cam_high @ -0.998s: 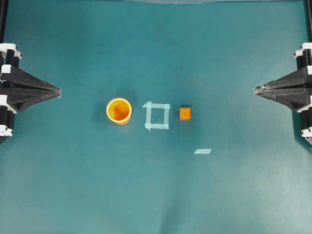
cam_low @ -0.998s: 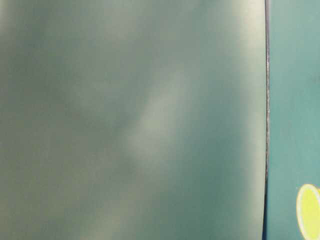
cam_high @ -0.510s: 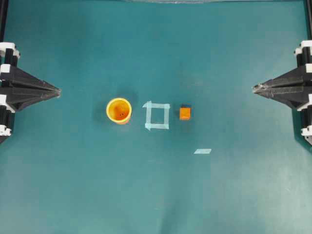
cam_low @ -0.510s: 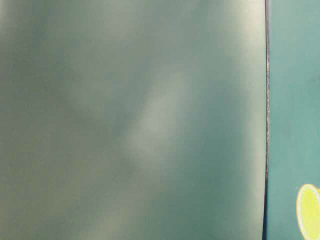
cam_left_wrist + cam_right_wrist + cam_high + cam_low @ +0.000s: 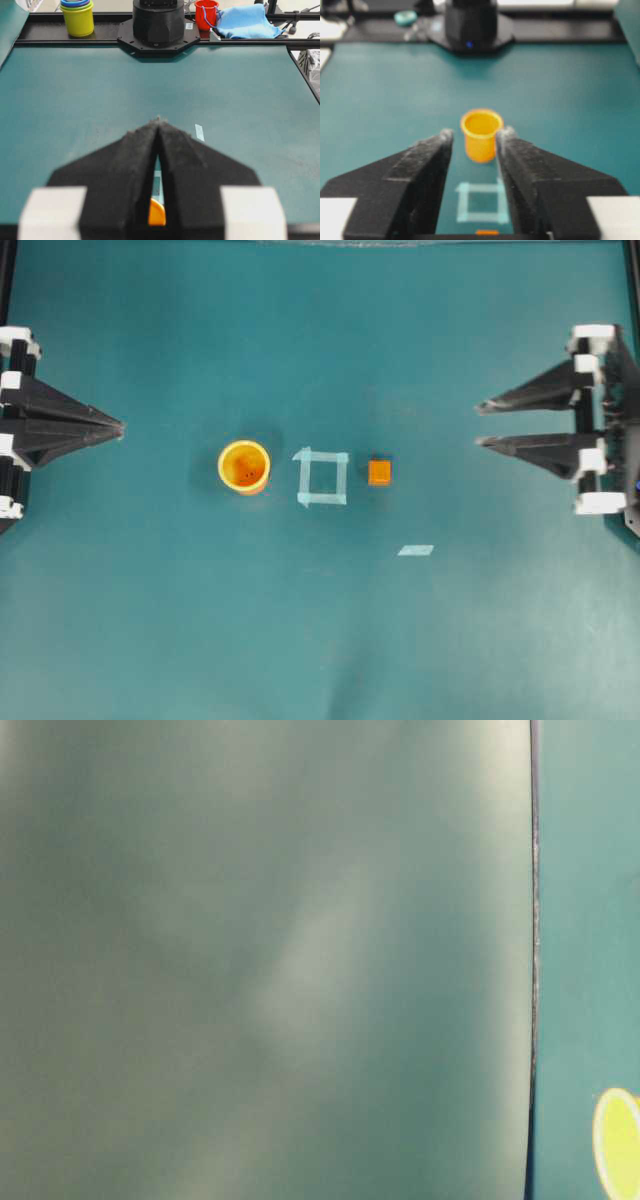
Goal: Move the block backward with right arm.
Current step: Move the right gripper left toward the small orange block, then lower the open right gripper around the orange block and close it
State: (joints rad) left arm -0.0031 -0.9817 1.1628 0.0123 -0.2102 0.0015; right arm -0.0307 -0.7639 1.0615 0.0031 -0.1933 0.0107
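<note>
Since a second ago the right gripper (image 5: 480,424) has spread its fingers from a closed point into a wide fork and has pushed a little further in from the right edge of the overhead view; nothing on the table has shifted. Its jaws stand wide apart with nothing between them, tips aimed toward the middle of the mat (image 5: 320,640). Well apart from those tips, the block (image 5: 379,472) sits on the mat just right of the tape square (image 5: 322,478), close to its outline but outside it. Left of the square stands the cup (image 5: 244,467), upright, mouth open to the camera. A short tape strip (image 5: 415,550) lies below and right of the block. From the right wrist view, the cup and square show between the spread fingers, with the block's top edge just peeking in at the bottom. At the left edge the left gripper (image 5: 121,427) holds its jaws pressed together, gripping nothing. Most of the table-level view is blurred.
</note>
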